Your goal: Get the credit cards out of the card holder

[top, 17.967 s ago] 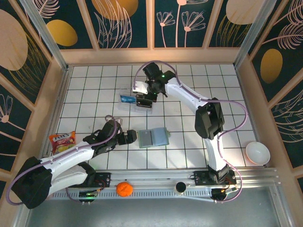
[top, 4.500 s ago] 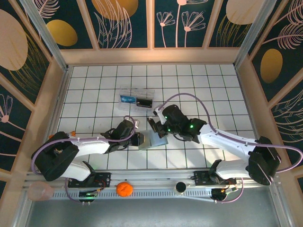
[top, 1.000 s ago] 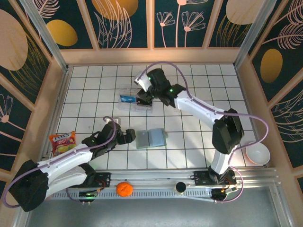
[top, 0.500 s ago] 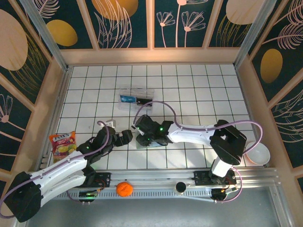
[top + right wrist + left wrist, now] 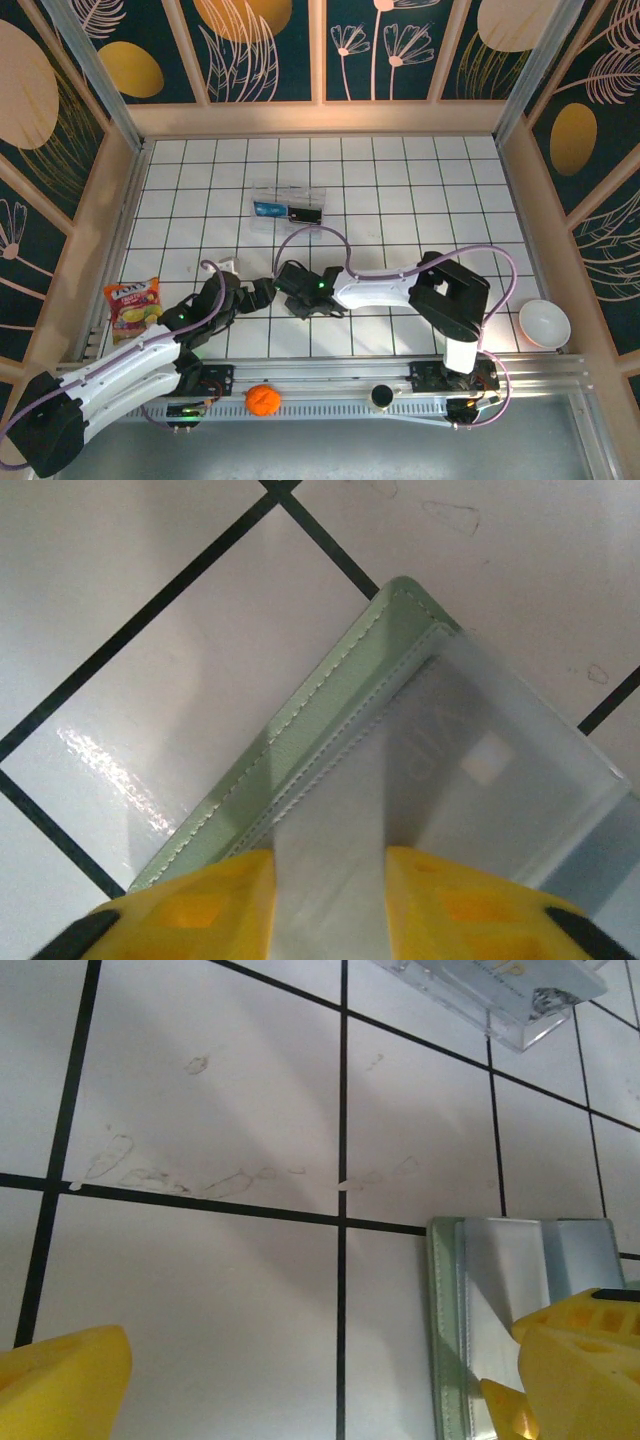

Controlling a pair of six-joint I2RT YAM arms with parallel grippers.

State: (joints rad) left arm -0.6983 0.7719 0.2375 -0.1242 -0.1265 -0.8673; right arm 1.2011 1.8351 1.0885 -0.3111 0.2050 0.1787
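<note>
Flat card holder, stitched pale-green rim

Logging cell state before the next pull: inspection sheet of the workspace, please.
Surface: white tiled table, faint smudges.
Job's things: holder lies flat under right claw; pale strip of light on its pocket.
Clutter: clear box, snack bag, orange, bowl.
Claws: left claw open at holder's edge; right claw closing over pocket.
Cables: purple cable arcs over tiles by right arm.
Surroundings: wood-framed floral walls.
</note>
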